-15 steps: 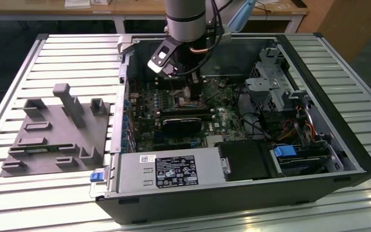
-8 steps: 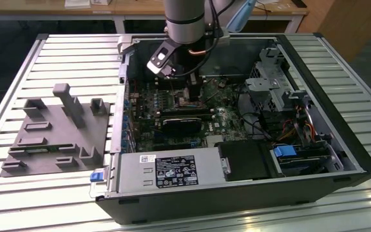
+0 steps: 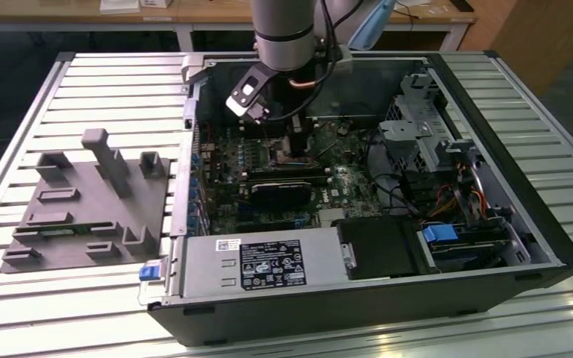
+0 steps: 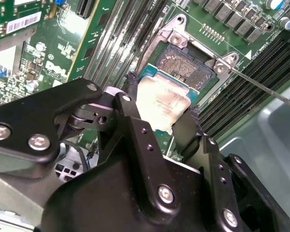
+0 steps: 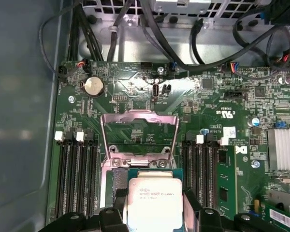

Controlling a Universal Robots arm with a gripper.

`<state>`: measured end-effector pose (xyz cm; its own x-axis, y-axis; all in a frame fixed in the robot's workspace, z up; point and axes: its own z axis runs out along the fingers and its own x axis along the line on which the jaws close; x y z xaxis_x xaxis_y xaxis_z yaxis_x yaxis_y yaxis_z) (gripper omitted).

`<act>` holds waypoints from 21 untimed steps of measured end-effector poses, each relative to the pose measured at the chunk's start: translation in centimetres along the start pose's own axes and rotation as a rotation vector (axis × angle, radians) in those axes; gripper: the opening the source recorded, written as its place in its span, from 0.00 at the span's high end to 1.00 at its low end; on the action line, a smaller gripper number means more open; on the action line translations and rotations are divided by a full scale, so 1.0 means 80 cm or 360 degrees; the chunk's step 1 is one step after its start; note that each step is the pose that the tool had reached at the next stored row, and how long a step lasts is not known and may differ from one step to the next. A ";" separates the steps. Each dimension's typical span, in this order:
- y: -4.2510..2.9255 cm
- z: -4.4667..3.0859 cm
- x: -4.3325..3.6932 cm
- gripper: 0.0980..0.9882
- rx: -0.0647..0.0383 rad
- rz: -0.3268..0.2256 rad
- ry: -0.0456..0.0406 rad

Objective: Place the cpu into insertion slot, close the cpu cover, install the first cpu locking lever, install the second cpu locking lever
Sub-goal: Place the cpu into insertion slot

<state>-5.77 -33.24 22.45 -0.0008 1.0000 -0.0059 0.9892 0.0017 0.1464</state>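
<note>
A: Where was the arm?
B: Down inside the open computer case point(image 3: 366, 313), over the green motherboard point(image 5: 135, 92).
A: And the gripper point(image 4: 162, 96)?
B: Clamped on the cpu point(image 4: 159, 110), one finger against each side edge.
A: The cpu cover point(image 5: 139, 116)?
B: It stood tipped up, open, at one edge of the insertion slot point(image 4: 183, 67). The cpu hung tilted, partly over that slot. Whether it touched, I couldn't tell.

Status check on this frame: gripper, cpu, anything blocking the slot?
Gripper shut on the cpu. Chip over the insertion slot, not seated. The cpu cover stands open; nothing seen across the slot.
</note>
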 end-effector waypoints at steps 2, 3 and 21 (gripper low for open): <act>-0.0022 0.0018 0.000 0.51 0.0000 0.0001 0.0005; -0.0031 0.0025 0.000 0.51 0.0000 0.0001 0.0010; -0.0077 0.0230 0.001 0.51 0.0000 0.0008 0.0052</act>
<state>-6.11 -33.18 20.55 -0.0009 0.9996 0.0270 0.9893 -0.0031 0.1461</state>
